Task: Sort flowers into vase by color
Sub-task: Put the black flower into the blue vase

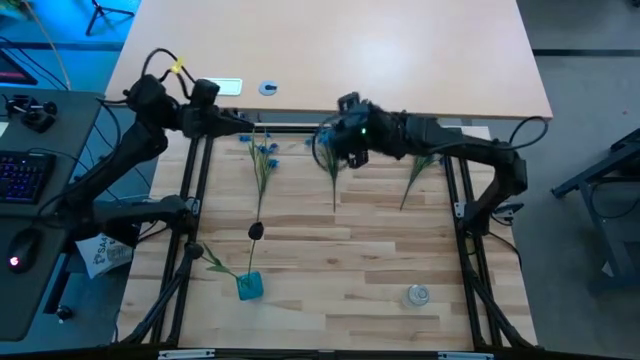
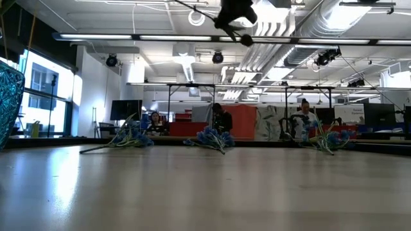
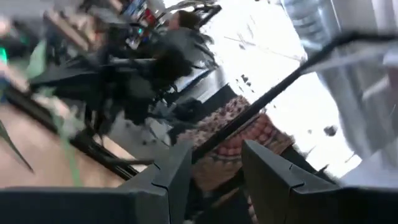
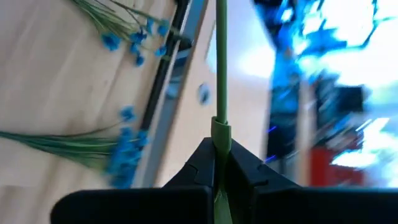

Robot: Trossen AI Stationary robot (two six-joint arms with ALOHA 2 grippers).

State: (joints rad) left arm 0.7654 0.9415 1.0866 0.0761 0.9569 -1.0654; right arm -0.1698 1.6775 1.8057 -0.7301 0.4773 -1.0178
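My right gripper is raised above the far middle of the table and is shut on a thin green flower stem; its blossom end lies outside the view. Three blue-blossomed sprigs lie flat on the table's far half. A dark bud shows just beyond the blue vase, which holds a leafy stem. At the far left my left gripper is held up, open, with nothing between its fingers. My right gripper pinches the green stem at a thickened joint between its two fingertips. The stem crosses the fingertips and rises past them to the top of the wrist view. It is lifted clear of the table.
A clear glass stands near the front right. Black frame rails run along both sides of the wooden top. In the low view the vase stands at the left edge, and people sit in the room behind.
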